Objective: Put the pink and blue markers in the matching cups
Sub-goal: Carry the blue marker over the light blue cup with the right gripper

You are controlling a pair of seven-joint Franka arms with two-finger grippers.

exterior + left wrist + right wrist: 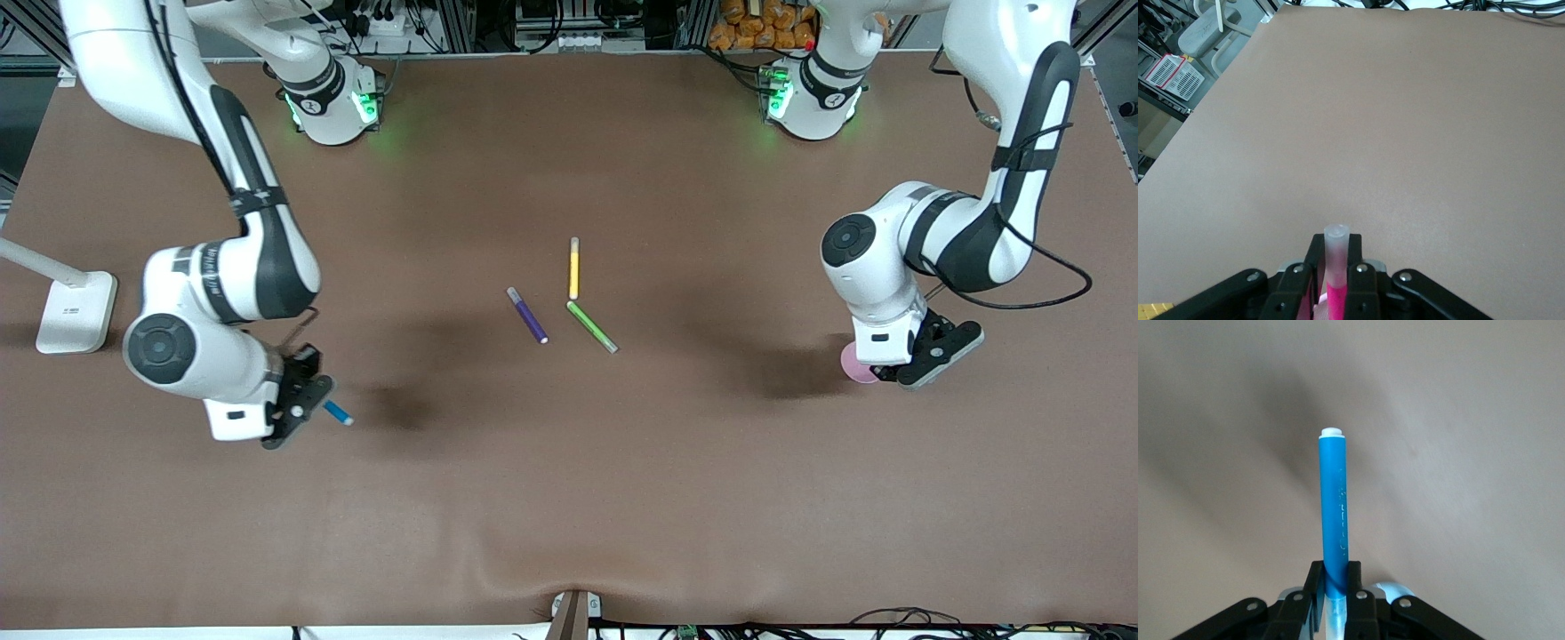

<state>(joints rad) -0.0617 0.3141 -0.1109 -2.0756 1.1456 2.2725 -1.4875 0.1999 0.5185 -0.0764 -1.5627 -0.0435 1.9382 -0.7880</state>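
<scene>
A robotics lab: two bench-mounted arms, a brown-covered table, cables and aluminium framing.

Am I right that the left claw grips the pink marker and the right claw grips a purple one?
Not quite. The right claw grips the blue marker, as the right wrist view shows; the purple marker lies loose mid-table. The left claw does grip the pink marker.

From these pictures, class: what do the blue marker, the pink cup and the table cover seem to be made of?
Blue marker: likely plastic, smooth barrel with slight sheen.
Pink cup: probably thin plastic; pale rim.
Table cover: matte brown sheet, perhaps paper or fabric; it ripples near the front edge.
</scene>
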